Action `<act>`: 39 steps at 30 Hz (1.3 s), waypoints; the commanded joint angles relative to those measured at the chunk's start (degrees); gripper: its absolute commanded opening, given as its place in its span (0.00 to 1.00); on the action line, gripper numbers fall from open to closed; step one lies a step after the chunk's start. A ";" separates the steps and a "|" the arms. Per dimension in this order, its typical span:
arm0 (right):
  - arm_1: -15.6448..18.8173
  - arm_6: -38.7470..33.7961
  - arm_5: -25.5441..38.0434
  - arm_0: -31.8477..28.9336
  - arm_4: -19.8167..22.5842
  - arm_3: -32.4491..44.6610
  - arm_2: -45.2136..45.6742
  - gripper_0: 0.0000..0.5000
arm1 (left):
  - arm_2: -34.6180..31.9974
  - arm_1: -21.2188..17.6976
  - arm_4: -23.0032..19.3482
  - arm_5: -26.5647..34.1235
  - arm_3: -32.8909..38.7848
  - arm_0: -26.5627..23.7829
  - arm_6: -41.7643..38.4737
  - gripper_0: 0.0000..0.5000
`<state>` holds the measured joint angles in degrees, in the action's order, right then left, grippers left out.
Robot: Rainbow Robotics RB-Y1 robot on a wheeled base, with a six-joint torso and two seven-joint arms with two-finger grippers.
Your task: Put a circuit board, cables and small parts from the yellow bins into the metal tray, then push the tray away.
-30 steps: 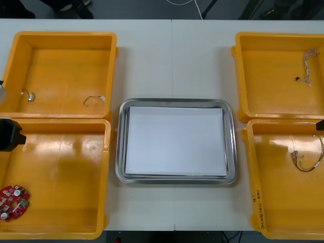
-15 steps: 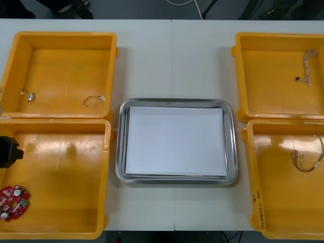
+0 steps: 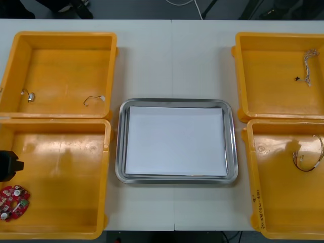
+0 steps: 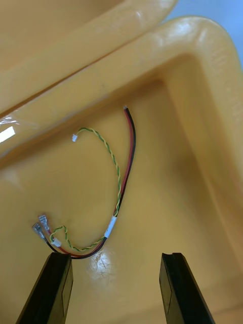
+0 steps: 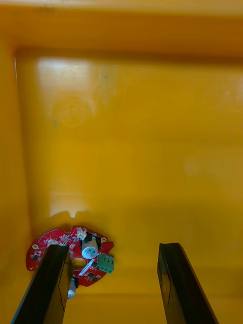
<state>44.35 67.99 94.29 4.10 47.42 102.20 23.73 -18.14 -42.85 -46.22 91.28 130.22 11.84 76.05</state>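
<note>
Paper-white lining covers the inside of the metal tray point(image 3: 120, 147), which lies flat on the desk point(image 3: 172, 61). Left of the tray on the robot's side, the near left bin point(image 3: 107, 172) holds a round red circuit board point(image 3: 13, 202) in its corner farthest from the tray. The left end effector point(image 5: 116, 283) hangs over that bin, released with its fingers spread wide; the board lies partly behind one finger, not between the two. Right of the tray on the robot's side, the near right bin point(image 3: 248, 172) holds a cable of red, black and twisted green-yellow strands point(image 4: 119, 197). The right end effector point(image 4: 114, 288) hangs released above it, fingers apart, the cable's looped end just ahead of one finger. Beyond the tray's far left corner, the far left bin point(image 3: 112, 71) carries two small wired parts point(image 3: 28, 94), well apart. Beyond its far right corner, the far right bin point(image 3: 239, 76) carries a pale cable point(image 3: 309, 62).
</note>
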 commanded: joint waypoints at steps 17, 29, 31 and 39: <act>-2.87 -19.04 -3.24 -0.94 -5.93 1.78 -2.64 1.00 | 0.91 -4.35 0.08 -11.30 1.79 11.01 -6.09 1.00; -6.65 -20.53 -4.12 -1.90 -8.22 1.69 -4.57 1.00 | 3.46 -4.96 2.01 -16.93 1.44 14.52 -6.26 1.00; -7.00 -20.80 -4.64 -2.43 -8.40 1.69 -5.19 1.00 | 4.43 -5.14 2.71 -18.33 1.26 15.14 -6.26 1.00; -8.32 -20.53 -6.84 -4.01 -9.36 1.69 -5.54 1.00 | 6.45 -5.49 4.03 -23.61 -1.02 16.72 -5.74 1.00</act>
<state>36.85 48.84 88.30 1.81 39.00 102.22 18.90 -13.02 -45.85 -43.10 69.65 129.81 26.27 76.04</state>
